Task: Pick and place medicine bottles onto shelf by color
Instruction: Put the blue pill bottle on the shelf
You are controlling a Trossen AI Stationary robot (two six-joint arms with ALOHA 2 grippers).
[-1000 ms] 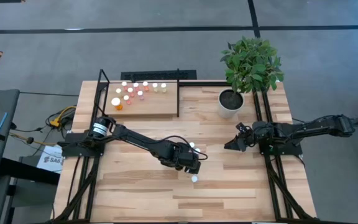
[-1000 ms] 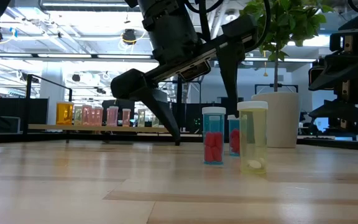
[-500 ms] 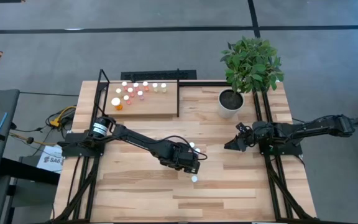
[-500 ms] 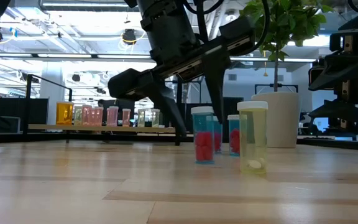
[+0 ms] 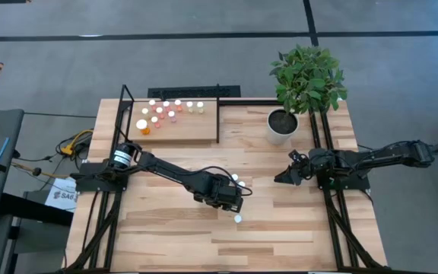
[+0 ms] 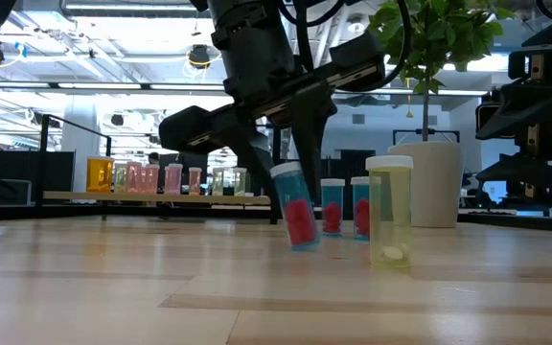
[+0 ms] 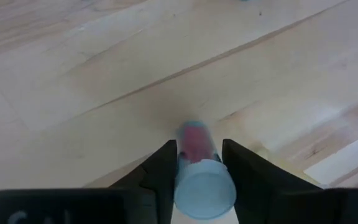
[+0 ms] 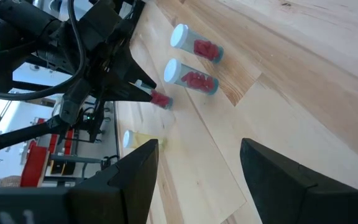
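- Now the left gripper (image 6: 290, 182) is clamped on a red bottle (image 6: 295, 207) at mid-table — tilted, its base just off the wood.
- Close behind stand two more red bottles (image 6: 333, 204), and a yellow bottle (image 6: 389, 210) nearer the low camera.
- Far off, the shelf (image 5: 179, 129) at the table's back left carries the other bottles (image 5: 162, 112).
- Right gripper (image 5: 287, 175) waits at the right side, fingers apart, empty.

Tilted red-pill bottle (image 6: 295, 206), two upright red bottles (image 6: 332, 205) behind, yellowish bottle (image 6: 389, 211) nearest, others seemingly on shelf (image 5: 175, 129)
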